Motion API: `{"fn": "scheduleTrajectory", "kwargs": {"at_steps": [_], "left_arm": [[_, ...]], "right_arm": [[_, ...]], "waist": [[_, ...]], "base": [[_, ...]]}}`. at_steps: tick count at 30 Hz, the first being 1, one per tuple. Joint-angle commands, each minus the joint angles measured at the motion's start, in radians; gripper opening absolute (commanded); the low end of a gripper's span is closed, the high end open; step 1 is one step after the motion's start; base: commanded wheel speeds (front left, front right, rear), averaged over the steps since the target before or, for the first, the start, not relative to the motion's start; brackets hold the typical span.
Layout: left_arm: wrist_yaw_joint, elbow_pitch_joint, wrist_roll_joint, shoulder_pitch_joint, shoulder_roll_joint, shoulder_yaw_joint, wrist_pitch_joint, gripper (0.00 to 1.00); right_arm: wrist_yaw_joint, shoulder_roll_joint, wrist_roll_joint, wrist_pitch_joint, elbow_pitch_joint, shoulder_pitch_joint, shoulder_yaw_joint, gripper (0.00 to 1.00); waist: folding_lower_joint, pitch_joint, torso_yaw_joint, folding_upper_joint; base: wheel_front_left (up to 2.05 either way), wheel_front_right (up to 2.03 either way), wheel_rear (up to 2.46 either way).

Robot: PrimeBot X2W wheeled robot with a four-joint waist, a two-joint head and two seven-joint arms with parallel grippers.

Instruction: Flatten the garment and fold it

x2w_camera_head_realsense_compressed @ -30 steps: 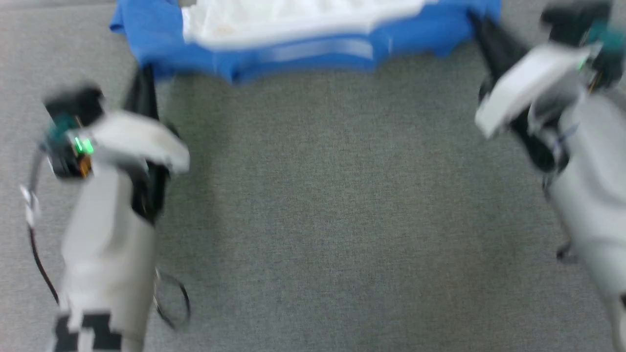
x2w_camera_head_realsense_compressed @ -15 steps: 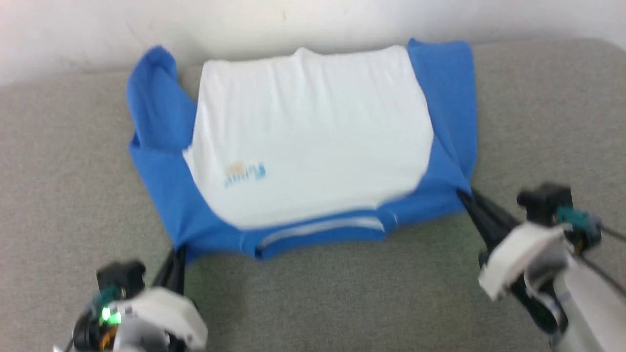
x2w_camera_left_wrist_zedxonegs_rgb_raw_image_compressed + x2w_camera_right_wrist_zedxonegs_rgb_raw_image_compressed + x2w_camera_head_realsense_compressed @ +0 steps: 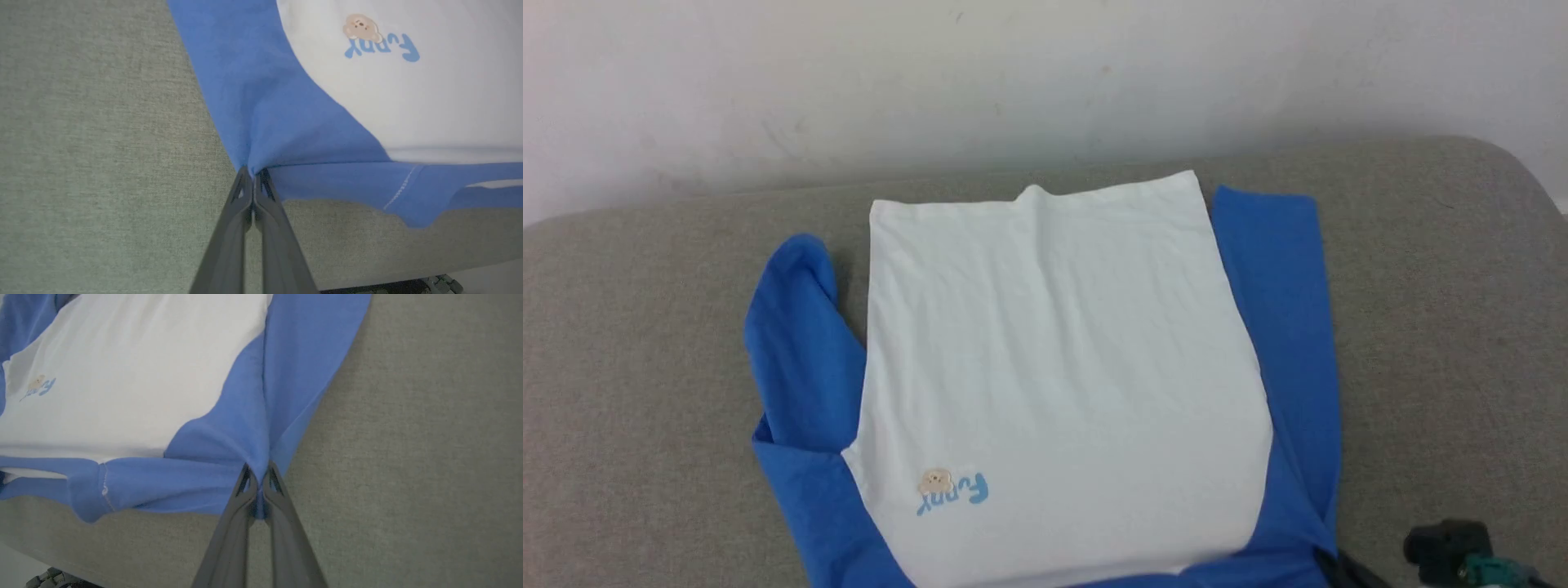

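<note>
under garment [image 3: 1054, 367]: gry pad [image 3: 645, 367], wall [image 3: 1013, 82] behind

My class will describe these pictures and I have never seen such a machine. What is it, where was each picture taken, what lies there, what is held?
It is a wheeled robot with two arms, each ending in a two-fingered gripper. The wide picture comes from a camera on its head, looking down at a grey cloth surface. On it lies the garment, a shirt with white body and blue sleeves, with a small bear print on the chest. The other two pictures come from wrist cameras looking along the fingers. The left gripper is shut on blue cloth at one near corner, the right gripper on the other.
</note>
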Motion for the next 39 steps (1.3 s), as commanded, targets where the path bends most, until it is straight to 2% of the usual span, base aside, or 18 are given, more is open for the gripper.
{"fn": "scheduleTrajectory", "kwargs": {"at_steps": [1,6,7,8,9,10,11,15,20,24,30,34,39], "left_arm": [[0.023,-0.004,-0.002,0.014,0.017,0.020,0.006,0.00],[0.020,0.014,-0.028,0.016,0.009,0.015,0.030,0.00],[0.014,0.025,-0.037,0.010,0.003,0.012,0.027,0.00],[0.005,0.038,-0.052,0.004,-0.005,0.007,0.026,0.18],[-0.006,0.048,-0.069,-0.004,-0.016,0.005,0.020,0.49],[-0.014,0.057,-0.080,-0.013,-0.023,0.006,0.009,0.89],[-0.022,0.065,-0.086,-0.020,-0.025,0.005,0.002,1.00],[-0.031,0.045,-0.103,-0.050,-0.036,0.042,-0.072,1.00],[-0.037,-0.055,-0.109,-0.122,-0.037,0.109,-0.184,1.00],[-0.053,-0.073,-0.080,-0.256,-0.005,0.148,-0.268,1.00],[-0.074,0.034,-0.021,-0.552,0.075,0.168,-0.327,1.00],[-0.113,0.159,-0.021,-0.742,0.130,0.148,-0.289,1.00],[-0.180,0.356,-0.043,-0.934,0.205,0.098,-0.130,1.00]], "right_arm": [[-0.010,-0.003,-0.012,0.013,-0.010,0.017,-0.023,0.00],[-0.010,0.026,-0.033,0.096,-0.015,0.067,0.000,0.02],[-0.010,0.022,-0.033,0.109,-0.004,0.065,0.016,0.29],[-0.010,0.020,-0.030,0.107,0.001,0.056,0.030,0.55],[-0.010,0.021,-0.024,0.097,0.004,0.046,0.038,1.00],[-0.010,0.019,-0.019,0.086,0.005,0.037,0.048,1.00],[-0.010,0.018,-0.013,0.065,-0.001,0.026,0.056,1.00],[-0.010,0.029,-0.017,-0.066,-0.055,-0.007,0.043,1.00],[-0.010,0.063,-0.057,-0.184,-0.140,-0.041,0.000,1.00],[-0.010,0.070,-0.088,-0.241,-0.201,-0.120,-0.021,1.00],[-0.010,0.047,-0.109,-0.249,-0.236,-0.252,-0.036,1.00],[-0.010,0.039,-0.108,-0.244,-0.229,-0.309,-0.031,1.00],[-0.010,0.044,-0.097,-0.252,-0.193,-0.349,-0.018,1.00]], "waist": [[0.0003,-0.003,0.000,0.0000],[0.0003,0.004,-0.004,0.0000],[0.0003,0.005,-0.005,0.0000],[0.0003,0.006,-0.006,0.0000],[0.0003,0.007,-0.006,0.0000],[0.0003,0.006,-0.005,0.0000],[0.0003,0.005,-0.003,0.0000],[0.0003,-0.002,0.002,0.0000],[0.0003,0.001,0.008,0.0000],[0.0003,0.046,-0.013,0.0000],[0.0003,0.154,-0.047,0.0000],[0.0003,0.230,-0.074,0.0000],[0.0003,0.304,-0.103,0.0000]], "base": [[0.00,0.00,0.00],[0.00,0.00,0.00],[0.00,0.00,0.00],[0.00,0.00,0.00],[0.00,0.00,0.00],[0.00,0.00,0.00],[0.00,0.00,0.00],[0.00,0.00,0.00],[0.00,0.00,0.00],[0.00,0.00,0.00],[0.00,0.00,0.00],[0.00,0.00,0.00],[0.00,0.00,0.00]]}}
